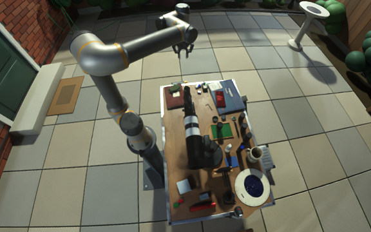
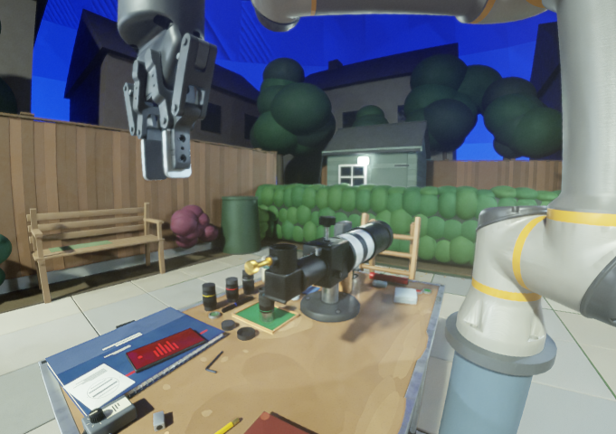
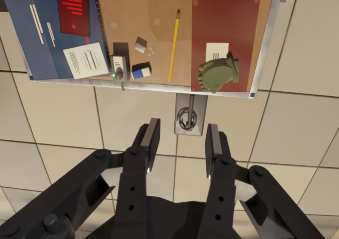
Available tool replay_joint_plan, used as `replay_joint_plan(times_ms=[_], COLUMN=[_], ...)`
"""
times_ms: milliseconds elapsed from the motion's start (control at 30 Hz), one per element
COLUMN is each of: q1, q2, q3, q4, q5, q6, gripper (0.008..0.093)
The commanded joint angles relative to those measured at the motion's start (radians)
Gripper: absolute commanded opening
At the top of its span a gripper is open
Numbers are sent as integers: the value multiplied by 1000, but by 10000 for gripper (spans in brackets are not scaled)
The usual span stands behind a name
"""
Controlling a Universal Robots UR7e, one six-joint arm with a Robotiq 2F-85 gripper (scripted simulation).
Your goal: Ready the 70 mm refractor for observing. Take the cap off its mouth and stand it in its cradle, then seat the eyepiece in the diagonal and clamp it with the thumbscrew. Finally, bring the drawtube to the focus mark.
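The black refractor (image 1: 192, 129) with a white band lies along the table on its round mount (image 1: 212, 154). Its diagonal (image 2: 282, 272) with a brass thumbscrew (image 2: 255, 265) points toward the table's near end in the second side camera. An eyepiece (image 1: 219, 125) stands on a green pad (image 1: 223, 130). Several more eyepieces (image 1: 244, 127) stand in a row beside it. The cap on the tube's mouth is not clear to me. My gripper (image 3: 182, 146) hangs high over the paving, off the table's end beyond the notebook. It is partly open and holds nothing.
A blue notebook (image 1: 229, 93) with a red card lies at the table's end nearest my gripper, beside a dark red book (image 3: 223, 42) carrying a green glove (image 3: 217, 73). A pencil (image 3: 174, 45), a star dial (image 1: 252, 187) and a mug (image 1: 253, 154) also lie on the table.
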State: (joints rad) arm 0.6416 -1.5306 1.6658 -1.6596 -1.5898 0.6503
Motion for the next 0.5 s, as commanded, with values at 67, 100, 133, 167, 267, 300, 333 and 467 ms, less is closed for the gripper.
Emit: replay_joint_plan(times_ms=[67, 100, 133, 167, 267, 300, 333, 467], q1=[6, 9, 12, 14, 25, 28, 32, 51], q2=[18, 25, 33, 42, 71, 82, 94, 146], q3=[-18, -26, -33, -42, -71, -82, -94, -146], q4=[32, 45, 59, 75, 128, 148, 169, 263], q5=[-13, -18, -24, -30, -52, -60, -69, -107], q6=[12, 17, 22, 28, 48, 56, 63, 99], gripper=[460, 460, 460, 460, 460, 460, 460, 460])
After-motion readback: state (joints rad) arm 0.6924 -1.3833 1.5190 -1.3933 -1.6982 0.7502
